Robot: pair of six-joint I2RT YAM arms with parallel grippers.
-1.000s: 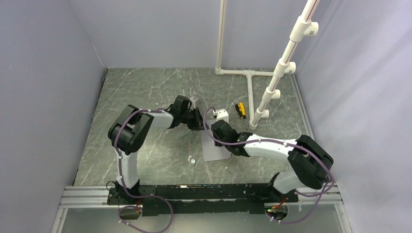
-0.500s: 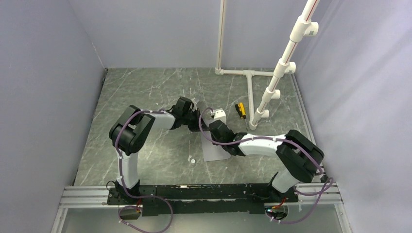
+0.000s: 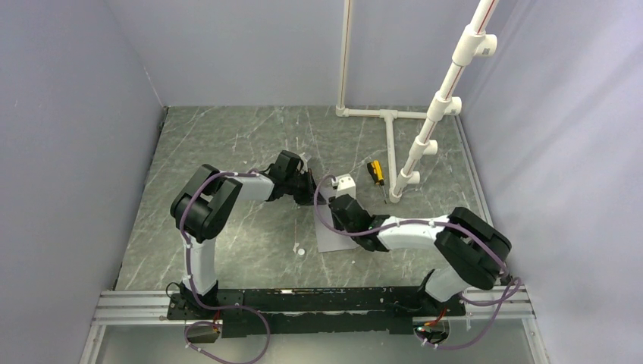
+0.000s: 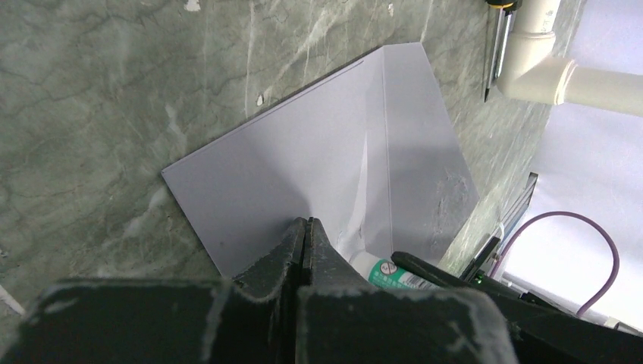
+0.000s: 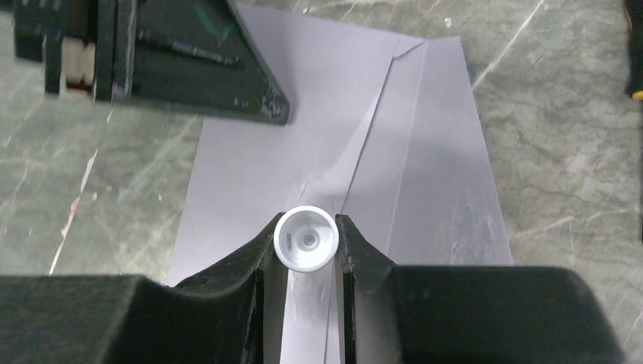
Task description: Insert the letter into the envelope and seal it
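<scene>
The grey envelope point(image 3: 334, 240) lies flat on the marble table; its flap's slanted edge point(image 5: 364, 144) runs across its middle. My left gripper point(image 4: 305, 221) is shut, holds nothing, and has its tips down on the envelope point(image 4: 303, 159) at its far end. My right gripper point(image 5: 305, 229) is shut on a white glue stick point(image 5: 305, 240) with a green label point(image 4: 387, 273), its end held over the envelope point(image 5: 432, 182) near the flap edge. The left fingers point(image 5: 189, 68) show at the top of the right wrist view. The letter is hidden.
A white pipe frame point(image 3: 394, 136) stands at the back right. A yellow and black tool point(image 3: 374, 171) lies just beyond the envelope. A small white cap point(image 3: 301, 250) sits left of it. Grey walls close in three sides.
My right wrist has slid a little toward the near edge over the envelope while its elbel swung left. The left arm has stayed almost in place.
</scene>
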